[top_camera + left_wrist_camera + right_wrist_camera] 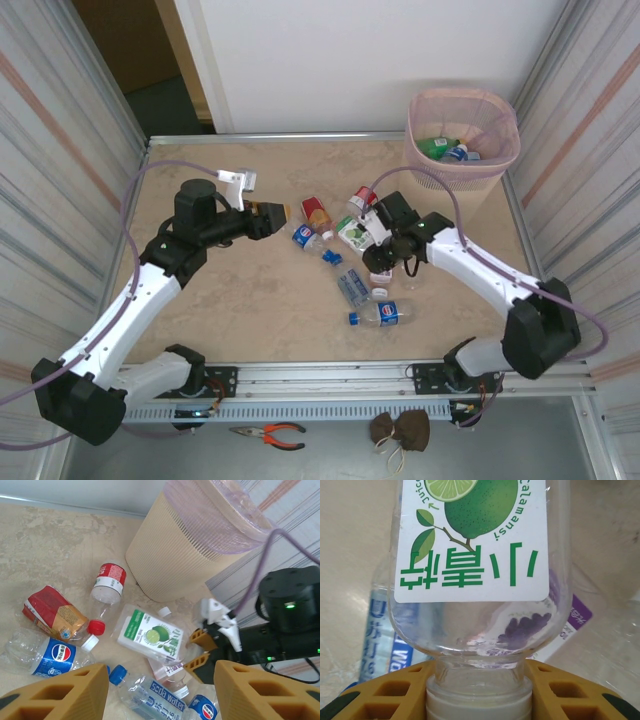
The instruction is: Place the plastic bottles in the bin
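Right pincer (479, 692) is clamped on the neck of a clear lime-label bottle (475, 555), its yellow fingers (395, 690) pressed against both sides just above the white cap. In the top view this pincer (378, 250) sits right of centre at the edge of the bottle cluster, with the lime-label bottle (352, 232) extending from its grip to the upper left.

Left pincer (272, 218) is left of centre, pointing right toward the cluster. Its wrist view shows its fingers (60, 692) spread apart with nothing between them, above a clear soda water bottle (150, 692) with a blue cap.

Other plastic bottles lie loose at the middle of the table: a Pepsi bottle (305, 236), a crushed orange-brown bottle (318, 212) with a red label just above it, a red-label clear bottle (362, 198) further right, and a second Pepsi bottle (385, 314) nearest the bottom edge.

The bin (470, 100) stands at the upper right corner of the table, well apart from both pincers. Inside it are a green bottle (437, 147) and a blue-labelled bottle (460, 153).
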{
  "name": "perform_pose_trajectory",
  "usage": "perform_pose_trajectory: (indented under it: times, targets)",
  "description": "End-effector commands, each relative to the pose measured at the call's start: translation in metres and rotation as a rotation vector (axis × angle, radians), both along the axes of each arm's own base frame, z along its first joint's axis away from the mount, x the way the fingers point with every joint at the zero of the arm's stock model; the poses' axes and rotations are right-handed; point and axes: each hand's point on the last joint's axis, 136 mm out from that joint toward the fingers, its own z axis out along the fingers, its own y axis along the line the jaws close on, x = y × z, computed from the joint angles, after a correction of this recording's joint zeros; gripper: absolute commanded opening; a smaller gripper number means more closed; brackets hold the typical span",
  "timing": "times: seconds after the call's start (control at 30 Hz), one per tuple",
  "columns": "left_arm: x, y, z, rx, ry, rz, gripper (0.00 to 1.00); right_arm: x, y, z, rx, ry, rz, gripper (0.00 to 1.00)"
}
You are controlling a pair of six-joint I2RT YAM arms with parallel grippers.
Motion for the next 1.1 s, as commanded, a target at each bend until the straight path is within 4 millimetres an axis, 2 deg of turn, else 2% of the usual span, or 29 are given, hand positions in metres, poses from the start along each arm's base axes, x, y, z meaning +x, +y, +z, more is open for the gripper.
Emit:
perform_pose_trajectory:
  times: [0.0,0.13,0.23,0.37,0.57,0.7,1.03,1.07]
  targets:
    - [-0.006,-0.001,0.024,0.012,-0.08,-0.047,0.58,-0.014,0.002,0.03,0.016,-0.088,0.125,0.24]
    - [-0.017,-0.007,0.034,0.069,-0.123,-0.148,0.58,-0.048,0.016,0.055,0.057,-0.189,0.393,0.24]
    - [-0.028,-0.011,0.041,0.116,-0.149,-0.243,0.57,-0.057,0.019,0.074,0.048,-0.281,0.496,0.24]
    - [-0.047,-0.014,0.049,0.161,-0.162,-0.365,0.57,-0.073,0.02,0.081,-0.075,-0.396,0.724,0.19]
    - [-0.068,-0.015,0.05,0.196,-0.149,-0.462,0.58,-0.076,0.022,0.097,-0.297,-0.585,0.979,0.12]
    - [-0.087,-0.027,0.04,0.208,-0.129,-0.549,0.61,-0.072,0.029,0.11,-0.402,-0.701,1.092,0.1]
    - [-0.124,-0.056,-0.009,0.327,-0.031,-0.719,0.69,-0.076,0.051,0.141,-0.45,-0.891,1.261,0.07]
    - [-0.127,-0.058,-0.013,0.333,-0.021,-0.733,0.7,-0.08,0.05,0.149,-0.44,-0.926,1.267,0.07]
